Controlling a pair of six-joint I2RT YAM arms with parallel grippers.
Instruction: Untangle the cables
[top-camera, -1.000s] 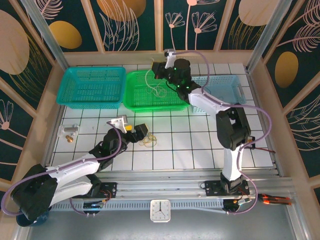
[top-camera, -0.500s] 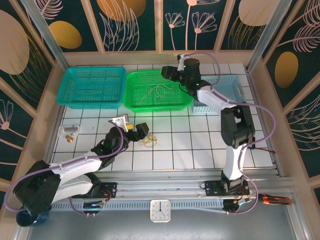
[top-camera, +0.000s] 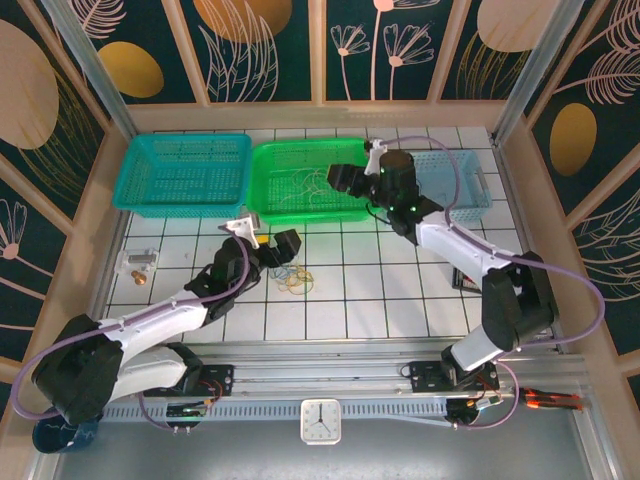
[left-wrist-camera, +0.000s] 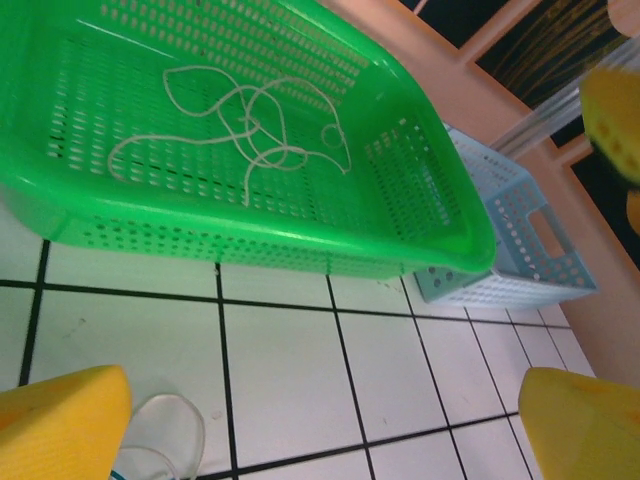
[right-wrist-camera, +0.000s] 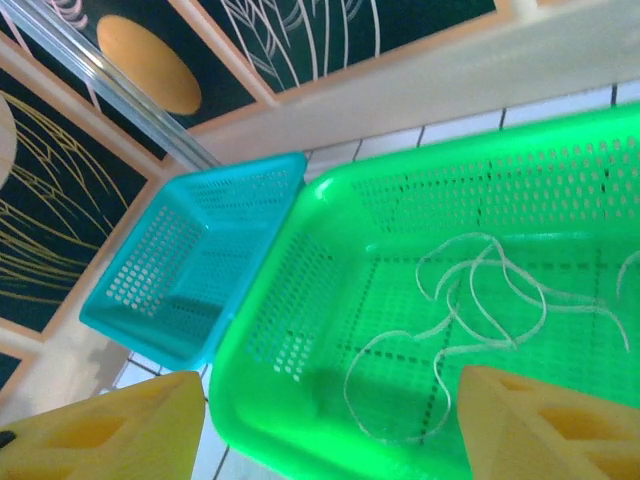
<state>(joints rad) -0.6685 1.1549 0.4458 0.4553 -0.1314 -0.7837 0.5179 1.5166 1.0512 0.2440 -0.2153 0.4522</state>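
A thin cream-white cable (top-camera: 318, 183) lies loose in loops on the floor of the green basket (top-camera: 275, 205); it is also in the left wrist view (left-wrist-camera: 250, 135) and the right wrist view (right-wrist-camera: 490, 290). More cables, yellowish and blue, sit in a small tangle (top-camera: 294, 281) on the white tiles. My left gripper (top-camera: 276, 250) (left-wrist-camera: 320, 425) hangs open and empty just behind that tangle, facing the basket. My right gripper (top-camera: 343, 180) (right-wrist-camera: 330, 430) is open and empty above the basket's right half, and its yellow fingers (right-wrist-camera: 110, 435) touch nothing.
A teal basket (top-camera: 185, 170) stands left of the green one and a light-blue basket (top-camera: 468, 185) to its right. Small metal parts (top-camera: 138, 262) lie on the tiles at the left. A dark flat item (top-camera: 466, 284) lies beside the right arm.
My right gripper has opened and let the cream-white cable drop into the green basket, then drawn back toward the near right. My left gripper has edged toward the basket.
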